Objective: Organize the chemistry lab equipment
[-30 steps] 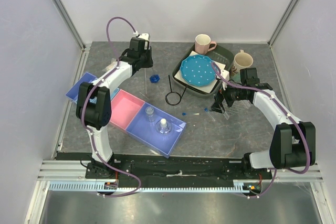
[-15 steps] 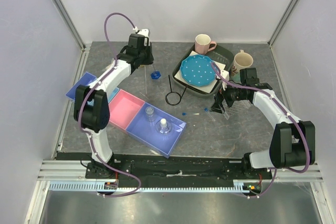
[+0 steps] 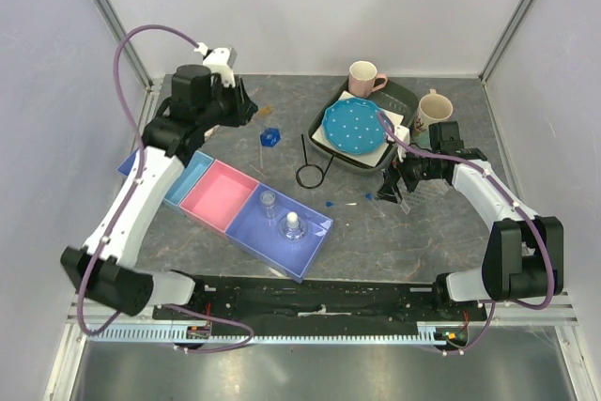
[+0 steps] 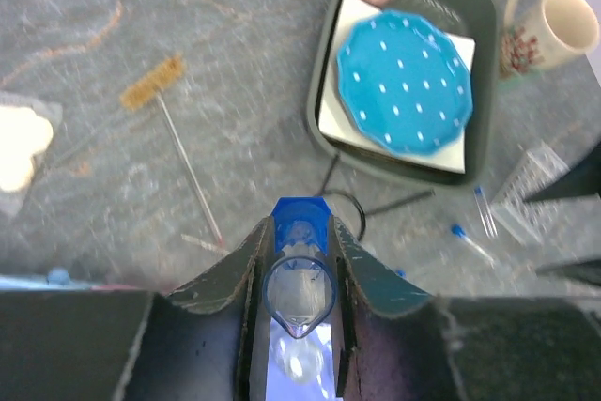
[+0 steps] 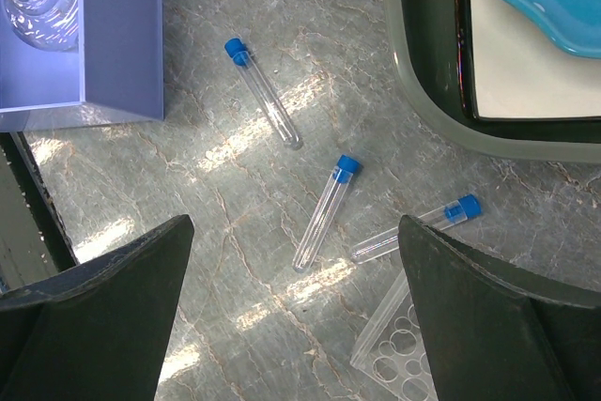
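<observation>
Clear spouted cylinder (image 4: 299,302) on blue hexagonal base (image 4: 300,211): clamped between left gripper (image 4: 300,237) fingers, back-left of grey stone table (image 3: 376,241). Wire-stemmed bristle brush (image 4: 174,124) nearby. Right gripper (image 5: 293,241) spread wide over three blue-capped clear tubes (image 5: 319,215). Purple plastic tray (image 3: 246,224) holds two clear little bottles (image 3: 292,224).

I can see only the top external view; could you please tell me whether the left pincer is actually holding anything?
Observer: Yes. The left wrist view shows the left pincer closed on a clear spouted cylinder, with its blue hexagonal base pointing away from the camera.
Operator: Thank you. Is the right pincer gripping a tube?
Observer: No. In the right wrist view the right pincer is wide open, and three blue-capped tubes lie untouched beneath it.
Operator: And is the rack filled?
Observer: The holes at the corner of the clear tube rack seen there look empty.
</observation>
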